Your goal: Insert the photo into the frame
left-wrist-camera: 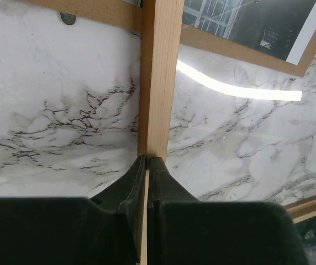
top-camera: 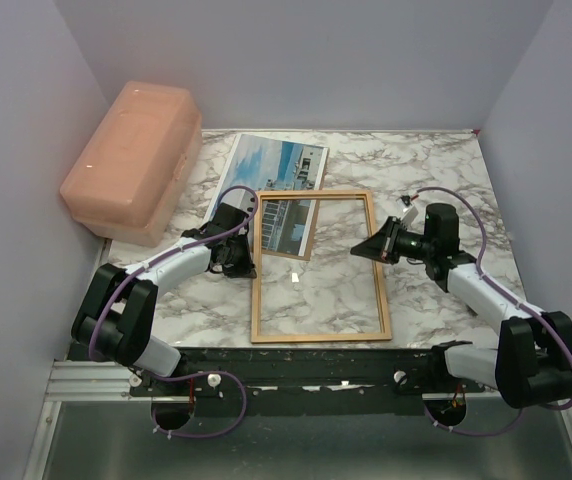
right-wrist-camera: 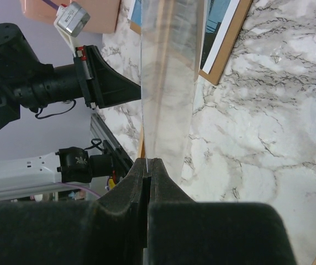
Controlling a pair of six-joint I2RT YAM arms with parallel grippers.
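The orange-brown wooden frame [top-camera: 318, 336] lies on the marble table between my arms. Its far end overlaps the photo [top-camera: 278, 162], a blue-sky building print with a white edge that rests on a brown backing board [top-camera: 286, 257]. My left gripper [top-camera: 249, 258] is shut on the frame's left rail [left-wrist-camera: 161, 72], fingers [left-wrist-camera: 148, 158] on either side of the wood. My right gripper [top-camera: 358, 250] reaches in over the right rail and is shut [right-wrist-camera: 148, 160] on the thin edge of a clear pane [right-wrist-camera: 169, 83]. The photo [left-wrist-camera: 246, 22] and board [left-wrist-camera: 230, 47] show beyond the rail.
A pink plastic box [top-camera: 136, 160] stands at the back left, close to the left arm. Grey walls close in the table on three sides. The black rail with the arm bases [top-camera: 296, 365] runs along the near edge. The left arm [right-wrist-camera: 36, 88] shows beyond the pane.
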